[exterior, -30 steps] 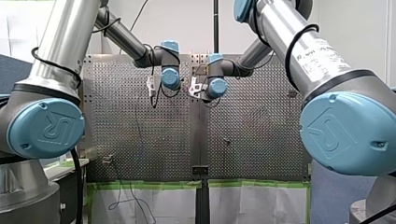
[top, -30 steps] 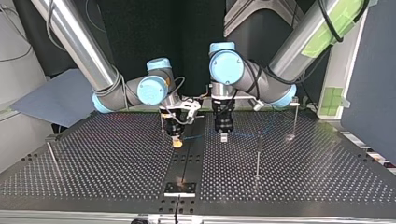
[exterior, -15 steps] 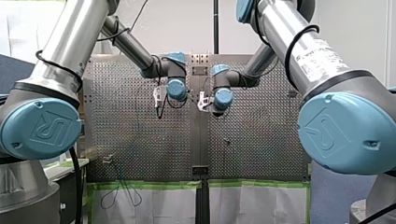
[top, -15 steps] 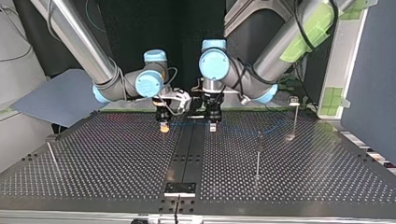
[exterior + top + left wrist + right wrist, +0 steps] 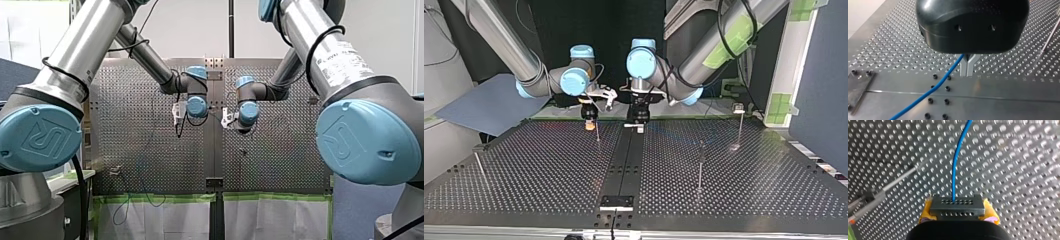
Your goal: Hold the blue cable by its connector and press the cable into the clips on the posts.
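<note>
left tool [image 5: 967, 72]: black body; metal fingers [image 5: 963, 70] pressed together at the tips. The blue cable [image 5: 930, 91] comes out of the fork just above them and trails off over the table [image 5: 749, 190].
right tool [image 5: 958, 212]: yellow pads [image 5: 926, 214] pinch the black connector [image 5: 957, 206] from both sides.
blue cable, far end: leaves the connector's face and runs on ahead of the right tool in a slight curve.
position: in the top view both tools hang low at the table's far edge, either side of the centre seam, near each other but apart.
posts: thin post [image 5: 597, 137] just beside the right tool; taller post [image 5: 700, 165] well apart, at the top view's right.
clips: too small to make out.
</note>
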Robot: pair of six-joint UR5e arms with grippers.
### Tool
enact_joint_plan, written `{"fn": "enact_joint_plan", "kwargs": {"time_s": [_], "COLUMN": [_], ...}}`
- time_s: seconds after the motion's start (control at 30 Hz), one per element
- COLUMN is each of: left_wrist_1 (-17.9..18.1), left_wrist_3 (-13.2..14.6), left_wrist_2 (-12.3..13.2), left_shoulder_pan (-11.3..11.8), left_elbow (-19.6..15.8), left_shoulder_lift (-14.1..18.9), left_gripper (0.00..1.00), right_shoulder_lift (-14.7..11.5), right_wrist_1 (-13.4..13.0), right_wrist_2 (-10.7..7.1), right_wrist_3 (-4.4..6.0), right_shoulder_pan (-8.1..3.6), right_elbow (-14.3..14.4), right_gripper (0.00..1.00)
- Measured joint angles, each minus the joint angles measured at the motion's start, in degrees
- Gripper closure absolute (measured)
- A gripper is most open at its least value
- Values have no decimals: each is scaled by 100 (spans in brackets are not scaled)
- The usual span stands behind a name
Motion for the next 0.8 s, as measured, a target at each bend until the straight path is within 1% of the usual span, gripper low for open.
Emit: {"fn": "enact_joint_plan", "kwargs": {"time_s": [0.13,0.3,0.4,0.5,0.63,0.8], "left_wrist_1": [87,241,298,334,367,370], "left_wrist_3": [32,15,-33,-92,-168,-189], "left_wrist_2": [10,-13,-37,-22,92,150], "left_shoulder_pan": [-57,-159,-210,-255,-317,-449], "left_elbow": [-1,-1,-1,-2,-2,-2], "left_shoulder_lift": [-183,-433,-588,-719,-862,-959], "left_gripper": [100,100,100,100,100,100], "right_shoulder_lift": [-101,-126,-127,-127,-128,-128], "right_wrist_1": [-164,-388,-471,-514,-580,-792], "right_wrist_2": [0,-2,-4,-3,-4,-9], "right_wrist_3": [-1,37,54,93,114,134], "right_shoulder_pan": [-93,-198,-236,-257,-271,-281], "right_elbow": [181,449,608,764,966,1270], "right_gripper": [100,100,100,100,100,100]}}
